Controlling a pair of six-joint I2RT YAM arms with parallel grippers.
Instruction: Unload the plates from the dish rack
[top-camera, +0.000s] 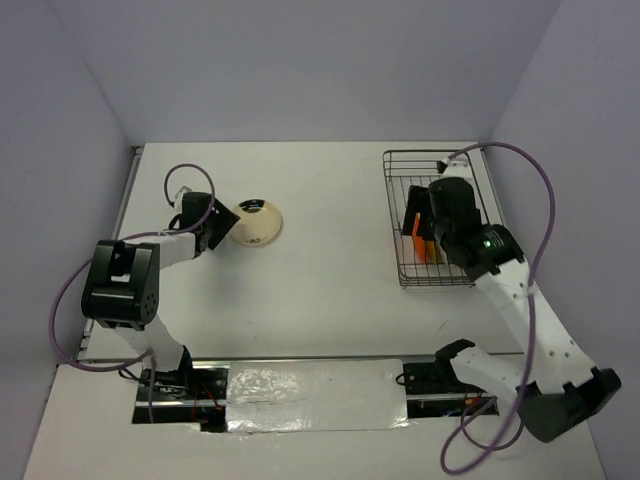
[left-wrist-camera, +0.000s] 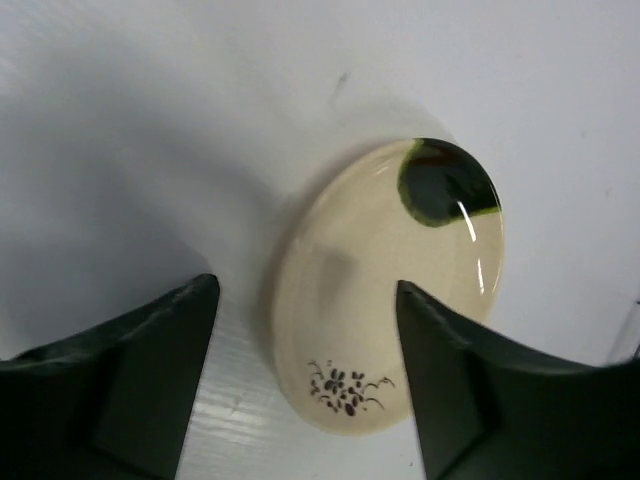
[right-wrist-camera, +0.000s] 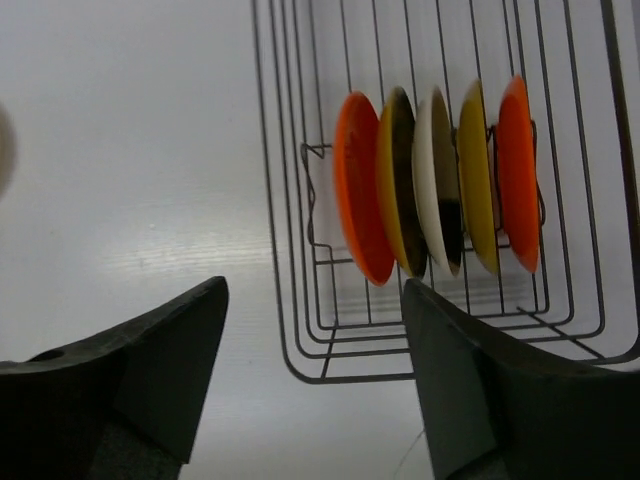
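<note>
A cream plate (top-camera: 258, 223) with a dark green spot lies on the white table left of centre. My left gripper (top-camera: 215, 228) is open right beside it. In the left wrist view the plate (left-wrist-camera: 390, 290) lies just ahead of and between the open fingers of the left gripper (left-wrist-camera: 305, 290), held by neither. The dark wire dish rack (top-camera: 400, 160) stands at the right. My right gripper (top-camera: 425, 225) hovers over it, open and empty. In the right wrist view the rack (right-wrist-camera: 290, 250) holds several upright plates, with an orange-red one (right-wrist-camera: 358, 200) nearest the right gripper (right-wrist-camera: 312, 290).
Behind the orange-red plate stand an amber plate with a dark rim (right-wrist-camera: 400, 180), a cream one (right-wrist-camera: 432, 170), a yellow one (right-wrist-camera: 478, 175) and another orange-red one (right-wrist-camera: 517, 170). Purple walls enclose the table on three sides. A foil-covered strip (top-camera: 315, 395) lies between the arm bases.
</note>
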